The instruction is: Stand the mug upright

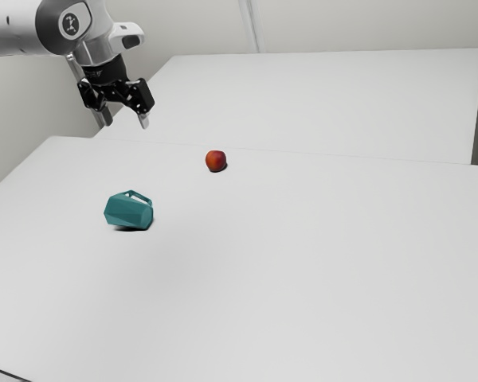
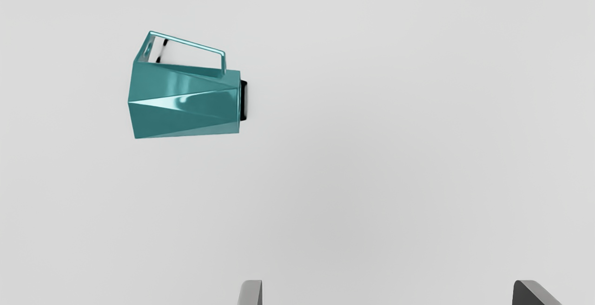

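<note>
Upper left: black two-finger gripper (image 1: 126,124), fingers apart, empty. Below, frame left: glossy teal faceted mug (image 1: 129,212), on its side, mouth probably leftward; best clasped squarely, tipped base-down gently. Upper centre: round red fruit (image 1: 216,161).

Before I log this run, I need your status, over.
Claw open, empty, above table. Mug on its side, untouched. Apple apart from mug, likely no obstacle.

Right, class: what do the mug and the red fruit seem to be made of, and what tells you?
Mug: glossy, perhaps glazed ceramic or metal; sharp white highlights streak its flat teal facets.

Red fruit: probably an apple, with smooth skin; its rounded, mottled red surface suggests that, though it could be plastic.
</note>
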